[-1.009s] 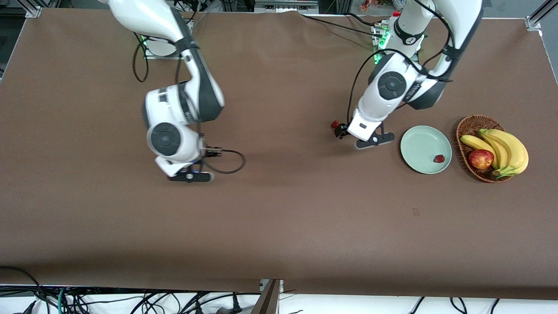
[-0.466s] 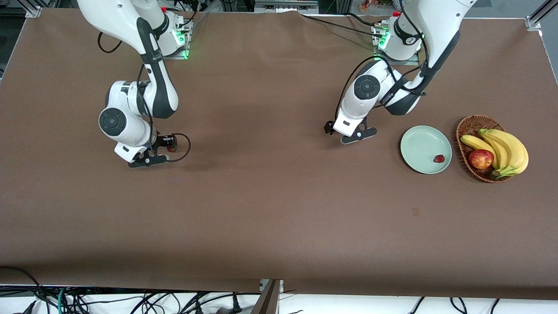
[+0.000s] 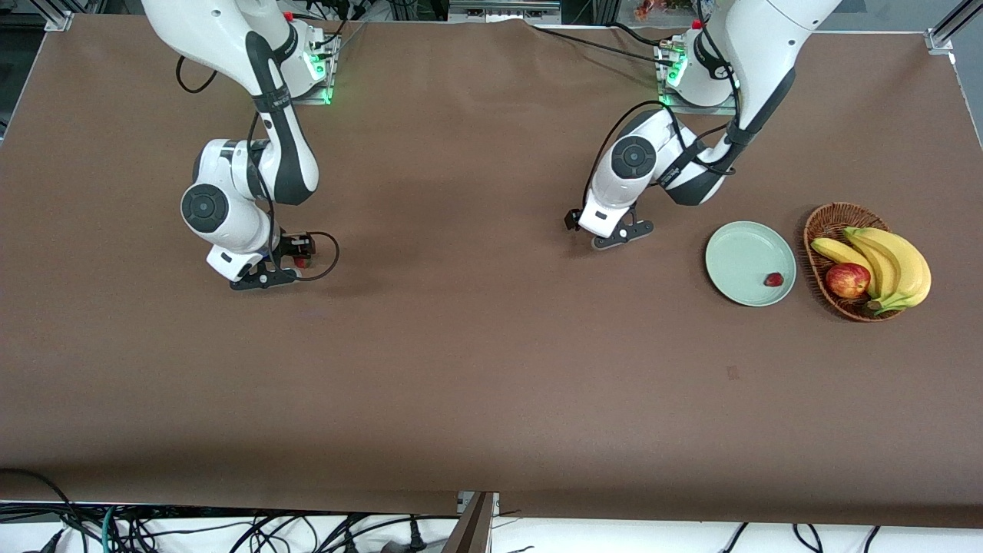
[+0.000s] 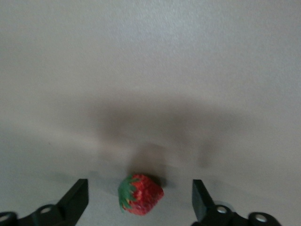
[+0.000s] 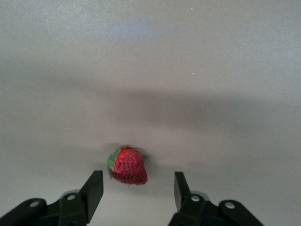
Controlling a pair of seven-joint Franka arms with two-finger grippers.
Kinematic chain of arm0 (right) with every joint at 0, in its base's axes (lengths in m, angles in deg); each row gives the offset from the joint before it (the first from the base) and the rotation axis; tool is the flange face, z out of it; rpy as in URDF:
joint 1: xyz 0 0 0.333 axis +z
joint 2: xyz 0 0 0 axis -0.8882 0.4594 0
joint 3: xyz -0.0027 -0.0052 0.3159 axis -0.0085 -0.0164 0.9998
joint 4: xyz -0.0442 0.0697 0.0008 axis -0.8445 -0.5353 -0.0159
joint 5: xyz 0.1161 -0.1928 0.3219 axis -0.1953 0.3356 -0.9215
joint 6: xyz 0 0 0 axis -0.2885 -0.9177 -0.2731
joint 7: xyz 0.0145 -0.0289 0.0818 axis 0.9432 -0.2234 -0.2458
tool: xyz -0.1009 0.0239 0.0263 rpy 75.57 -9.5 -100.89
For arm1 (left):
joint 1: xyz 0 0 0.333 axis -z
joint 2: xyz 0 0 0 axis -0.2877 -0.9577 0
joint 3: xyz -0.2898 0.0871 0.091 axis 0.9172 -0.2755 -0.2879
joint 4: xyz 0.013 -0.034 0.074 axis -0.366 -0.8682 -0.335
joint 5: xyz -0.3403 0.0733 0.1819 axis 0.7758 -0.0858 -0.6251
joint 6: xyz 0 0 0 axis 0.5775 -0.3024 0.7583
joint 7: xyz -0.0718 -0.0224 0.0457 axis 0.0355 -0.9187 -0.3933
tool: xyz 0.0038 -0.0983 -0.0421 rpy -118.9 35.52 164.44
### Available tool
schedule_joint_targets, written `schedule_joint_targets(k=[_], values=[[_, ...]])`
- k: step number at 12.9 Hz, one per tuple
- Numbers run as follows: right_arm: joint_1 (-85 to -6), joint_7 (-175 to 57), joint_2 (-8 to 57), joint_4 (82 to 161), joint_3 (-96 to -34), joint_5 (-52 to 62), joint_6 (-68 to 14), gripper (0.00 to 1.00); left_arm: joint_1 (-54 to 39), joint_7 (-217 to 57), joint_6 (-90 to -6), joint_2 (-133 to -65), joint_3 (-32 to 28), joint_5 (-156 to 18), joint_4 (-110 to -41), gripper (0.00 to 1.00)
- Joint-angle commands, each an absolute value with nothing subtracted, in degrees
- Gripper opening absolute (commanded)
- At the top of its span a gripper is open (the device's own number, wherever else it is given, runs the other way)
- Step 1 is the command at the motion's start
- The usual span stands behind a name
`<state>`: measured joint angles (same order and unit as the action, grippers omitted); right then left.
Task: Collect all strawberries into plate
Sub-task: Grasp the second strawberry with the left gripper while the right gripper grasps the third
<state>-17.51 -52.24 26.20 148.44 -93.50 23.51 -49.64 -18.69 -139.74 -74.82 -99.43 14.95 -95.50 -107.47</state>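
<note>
Red strawberries lie between both spread grippers: left gripper (image 4: pixel 140 200), right gripper (image 5: pixel 136 188); closing off-centre could squirt one (image 4: pixel 140 194) away.

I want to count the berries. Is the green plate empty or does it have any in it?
Not empty: one strawberry lies in the plate, near the rim beside the basket.

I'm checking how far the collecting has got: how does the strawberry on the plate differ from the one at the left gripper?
The strawberry on the plate already lies in the plate, near its basket-side rim; the strawberry at the left gripper lies on the bare table. The first has no gripper near; the second sits between the left gripper's open fingers. Both are small and red.
</note>
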Motion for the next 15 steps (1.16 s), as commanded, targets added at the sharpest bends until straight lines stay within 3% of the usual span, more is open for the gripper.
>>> schedule_joint_targets(k=[1, 2, 3, 5, 7, 9, 12, 15], values=[[-17.2, -51.4, 27.1, 149.8, -92.6, 21.4, -53.4, 0.7, -18.6, -141.9, -75.5, -98.8, 15.1, -97.1, -108.1, 0.51], [-17.2, -51.1, 27.4, 149.8, -92.5, 20.0, -53.5, 0.7, -18.6, -142.3, -75.4, -98.8, 15.2, -97.0, -108.1, 0.36], [-17.2, -50.0, 27.5, 149.8, -92.3, 19.1, -53.5, 0.69, -18.6, -143.0, -75.3, -98.8, 15.1, -97.0, -108.0, 0.29], [-17.2, -48.8, 27.9, 149.8, -92.3, 17.7, -53.5, 0.61, -18.7, -142.5, -74.9, -98.4, 15.0, -97.0, -107.3, 0.27], [-17.2, -48.7, 28.0, 149.7, -92.2, 17.4, -53.3, 0.41, -19.7, -141.3, -71.2, -97.4, 14.7, -96.0, -103.8, 0.25], [-17.2, -48.6, 27.8, 149.5, -92.2, 17.4, -53.0, 0.14, -21.4, -135.0, -64.3, -97.3, 14.2, -90.7, -97.6, 0.25], [-16.9, -49.3, 26.9, 146.9, -92.2, 17.4, -49.0, 0.13, -21.6, -118.6, -51.0, -94.4, 6.2, -79.6, -89.8, 0.25], [-16.5, -52.0, 24.5, 139.3, -92.1, 17.4, -38.1, 0.14, -21.6, -100.1, -44.3, -89.7, -4.9, -76.1, -89.4, 0.25]])
